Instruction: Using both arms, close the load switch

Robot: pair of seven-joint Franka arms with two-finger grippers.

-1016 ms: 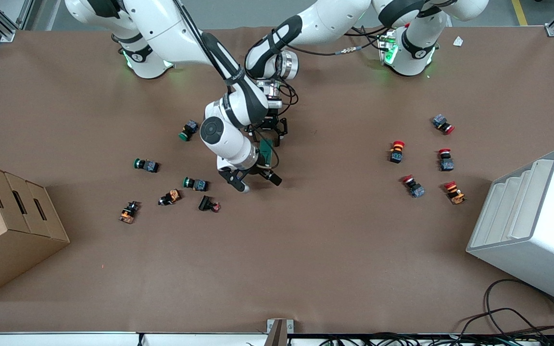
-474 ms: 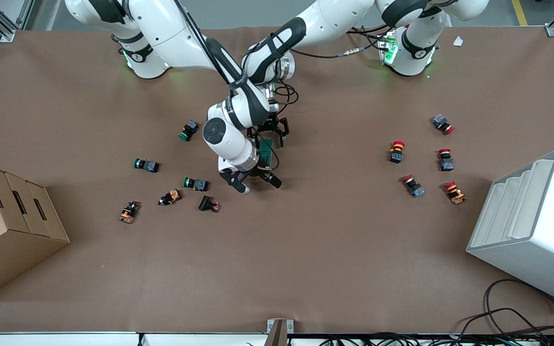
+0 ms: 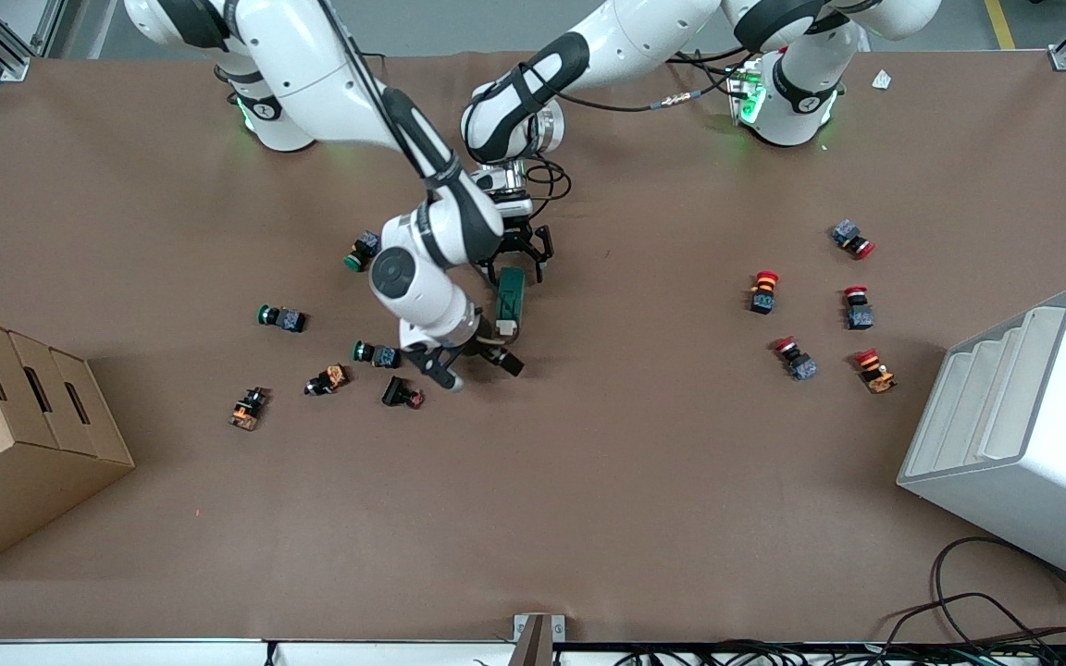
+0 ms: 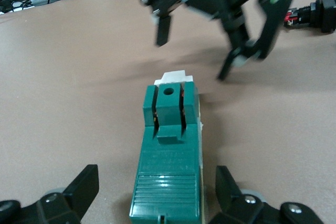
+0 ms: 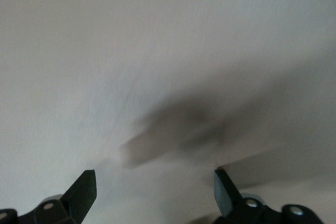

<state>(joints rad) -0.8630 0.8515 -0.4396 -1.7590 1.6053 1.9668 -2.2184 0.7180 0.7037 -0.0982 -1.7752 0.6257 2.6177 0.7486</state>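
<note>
The load switch (image 3: 509, 298) lies flat on the brown table (image 3: 588, 481) near its middle, its cream-white handle end (image 4: 174, 76) toward the front camera. The left gripper (image 3: 524, 252) hovers at the switch's end nearer the bases, fingers (image 4: 84, 187) spread wide to either side without touching it. The right gripper (image 3: 464, 363) hangs over bare table just beside the handle end, jaws open and empty. Green-capped push buttons (image 3: 376, 353) lie near it, toward the right arm's end.

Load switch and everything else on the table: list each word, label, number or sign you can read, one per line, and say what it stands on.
None can be read.
The load switch shows raised ridges and a round hole, no legible text.
The push buttons are too small to show any marking.
</note>
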